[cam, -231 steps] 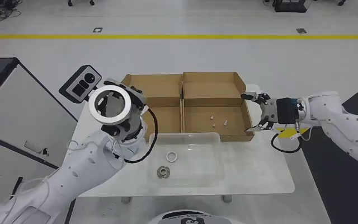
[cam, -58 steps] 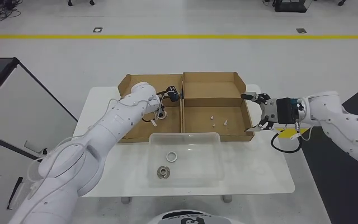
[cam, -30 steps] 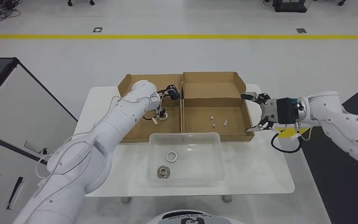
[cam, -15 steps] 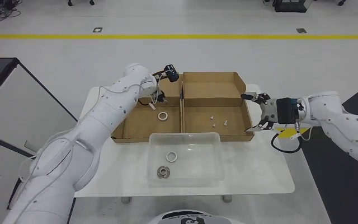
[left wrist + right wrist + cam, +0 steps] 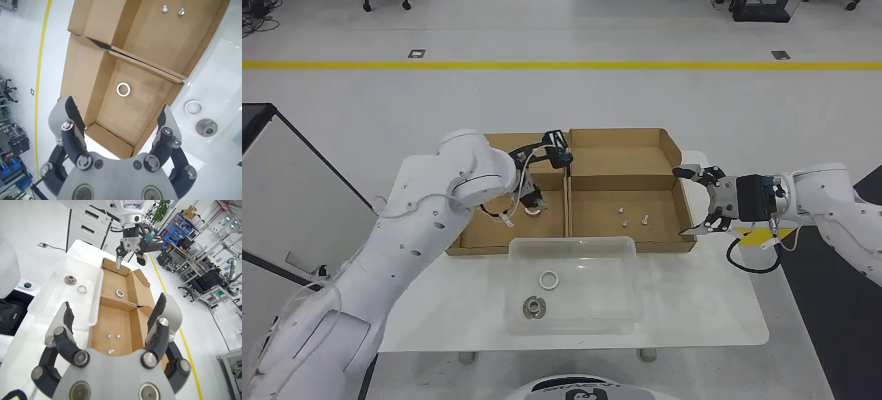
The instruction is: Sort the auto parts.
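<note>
Your left tool (image 5: 116, 106) hangs over the left cardboard box (image 5: 487, 228) with its two fingers spread wide and nothing between them, and a silver ring (image 5: 123, 89) lies flat on the floor of that box. Your right tool (image 5: 114, 301) is spread wide and empty too, just past the right side of the right cardboard box (image 5: 622, 145), where small bolts (image 5: 622, 211) lie. In the clear bin (image 5: 607, 305) on the near part of the counter (image 5: 712, 300) sit a white ring (image 5: 550, 279) and, just nearer, a round metal part (image 5: 533, 305).
</note>
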Controlling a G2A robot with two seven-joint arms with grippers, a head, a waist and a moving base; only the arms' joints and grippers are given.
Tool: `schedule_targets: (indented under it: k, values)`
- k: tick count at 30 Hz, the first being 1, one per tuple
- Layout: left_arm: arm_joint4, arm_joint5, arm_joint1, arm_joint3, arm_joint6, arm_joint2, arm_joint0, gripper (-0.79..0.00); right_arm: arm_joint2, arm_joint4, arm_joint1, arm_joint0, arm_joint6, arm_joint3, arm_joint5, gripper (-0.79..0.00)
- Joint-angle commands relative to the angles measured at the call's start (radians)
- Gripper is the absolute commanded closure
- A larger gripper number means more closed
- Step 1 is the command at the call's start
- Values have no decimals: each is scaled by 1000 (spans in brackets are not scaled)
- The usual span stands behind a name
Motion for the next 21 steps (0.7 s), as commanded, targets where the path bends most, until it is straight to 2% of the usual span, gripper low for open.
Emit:
schedule_targets:
  k: [1,5,8,14,16,21]
  values:
    - [-38,15,26,-53,-15,22,6,-785,0,0,0,0,0,0,0,-785]
    - [-96,47,75,-130,-47,75,-19,-785,0,0,0,0,0,0,0,-785]
    - [-201,51,107,-189,-51,105,-45,-785,0,0,0,0,0,0,0,-785]
    - [-389,52,164,-224,-51,195,-113,-785,0,0,0,0,0,0,0,-785]
    - [-419,36,173,-223,-36,195,-124,-785,0,0,0,0,0,0,0,-785]
    - [-419,36,173,-223,-36,195,-124,-785,0,0,0,0,0,0,0,-785]
